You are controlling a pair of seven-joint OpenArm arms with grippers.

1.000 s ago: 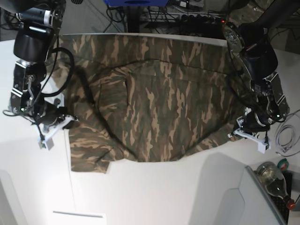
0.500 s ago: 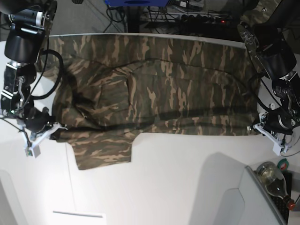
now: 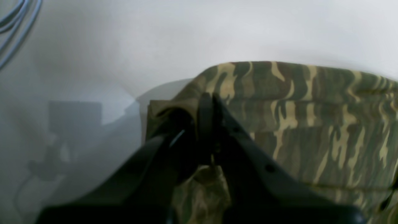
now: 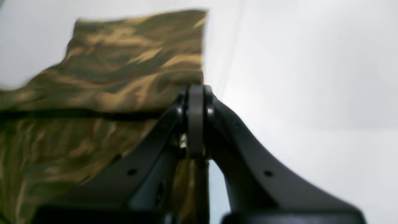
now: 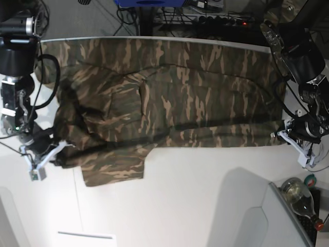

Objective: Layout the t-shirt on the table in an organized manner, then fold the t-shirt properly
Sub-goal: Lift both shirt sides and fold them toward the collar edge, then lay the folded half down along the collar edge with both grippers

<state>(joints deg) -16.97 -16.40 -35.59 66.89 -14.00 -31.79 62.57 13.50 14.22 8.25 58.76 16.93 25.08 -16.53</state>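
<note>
The right claw [image 4: 196,93] pinches the t-shirt [image 4: 124,71] edge, cloth spreading left over the white tabletop [image 4: 311,77].

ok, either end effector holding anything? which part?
Both hold the t-shirt: left end effector pinches one corner of its near edge, right end effector the opposite corner.

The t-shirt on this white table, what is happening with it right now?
A two-armed robot is laying out the camouflage t-shirt on the table. The left end effector and the right end effector are each shut on a corner of the cloth at opposite sides, holding it stretched between them. One sleeve lies flat toward the near edge. No fold is made yet.
</note>
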